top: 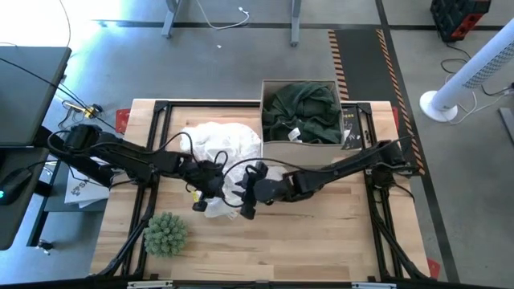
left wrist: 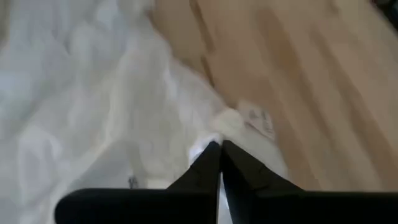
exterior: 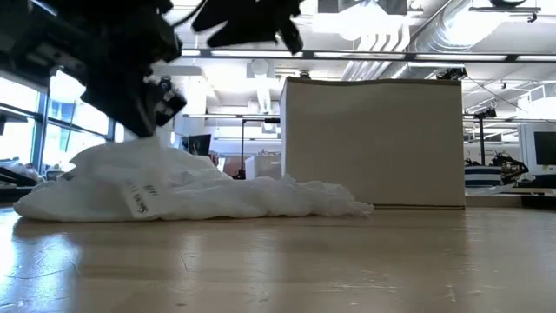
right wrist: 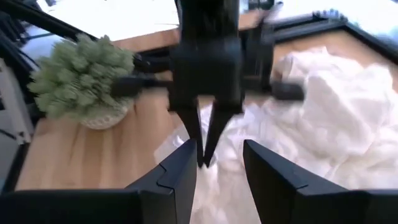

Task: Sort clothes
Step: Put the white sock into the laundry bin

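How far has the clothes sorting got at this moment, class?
Done: a dark green garment lies in the box. In hand: the left gripper is shut on the white garment's edge on the table, the right gripper open close by. Left: moving that white garment.

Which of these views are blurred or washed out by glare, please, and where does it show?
Left wrist view: the white garment and table are soft, out of focus. Right wrist view: the left gripper is smeared, the window light behind it blown out. Low view: ceiling lights glare, and the dark arm above the garment is blurred. High view: glare on the floor at the upper left, otherwise sharp.
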### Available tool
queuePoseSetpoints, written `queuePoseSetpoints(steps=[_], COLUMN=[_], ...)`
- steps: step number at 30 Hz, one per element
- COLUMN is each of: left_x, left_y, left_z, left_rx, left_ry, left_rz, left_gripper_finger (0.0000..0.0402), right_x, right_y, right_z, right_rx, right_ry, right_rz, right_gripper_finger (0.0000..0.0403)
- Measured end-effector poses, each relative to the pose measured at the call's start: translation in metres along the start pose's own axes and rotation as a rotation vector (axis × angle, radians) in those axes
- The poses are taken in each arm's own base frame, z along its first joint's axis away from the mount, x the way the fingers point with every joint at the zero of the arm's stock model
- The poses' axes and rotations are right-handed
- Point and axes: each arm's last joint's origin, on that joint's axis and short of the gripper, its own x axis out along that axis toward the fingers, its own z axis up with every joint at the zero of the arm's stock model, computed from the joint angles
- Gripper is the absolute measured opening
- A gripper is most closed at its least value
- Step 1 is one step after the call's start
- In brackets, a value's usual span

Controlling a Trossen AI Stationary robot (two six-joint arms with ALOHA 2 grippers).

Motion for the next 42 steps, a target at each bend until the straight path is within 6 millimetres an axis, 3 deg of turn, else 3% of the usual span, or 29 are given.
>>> queuePoseSetpoints(steps=[9, 19, 23, 26, 31, 36, 42], left_x=[-0.027, -0.028, -0.028, -0.028, -0.028, -0.028, -0.028], left_y=[-0.033, -0.044, -0.045, -0.045, -0.045, -0.044, -0.042], left_z=[0.010, 0.010, 0.010, 0.010, 0.009, 0.006, -0.002], left_rx=[0.051, 0.010, -0.006, -0.025, -0.040, -0.069, -0.072], left_ry=[-0.103, -0.126, -0.131, -0.131, -0.125, -0.102, -0.018], left_rz=[0.102, 0.232, 0.247, 0.246, 0.251, 0.269, 0.278], left_gripper_finger=[0.0001, 0.0001, 0.0000, 0.0000, 0.0000, 0.0006, 0.0063], right_x=[0.039, 0.075, 0.082, 0.081, 0.073, 0.051, 0.034], right_y=[0.018, 0.020, 0.019, 0.019, 0.022, 0.029, 0.031], right_z=[-0.046, -0.089, -0.098, -0.097, -0.091, -0.086, -0.097], right_rx=[0.098, 0.182, 0.188, 0.177, 0.175, 0.206, 0.274], right_ry=[0.068, 0.147, 0.147, 0.116, 0.114, 0.139, 0.247], right_rz=[-0.005, -0.006, -0.030, -0.071, -0.075, -0.138, -0.237], right_gripper_finger=[0.0128, 0.0125, 0.0061, 0.0011, 0.0004, 0.0002, 0.0001])
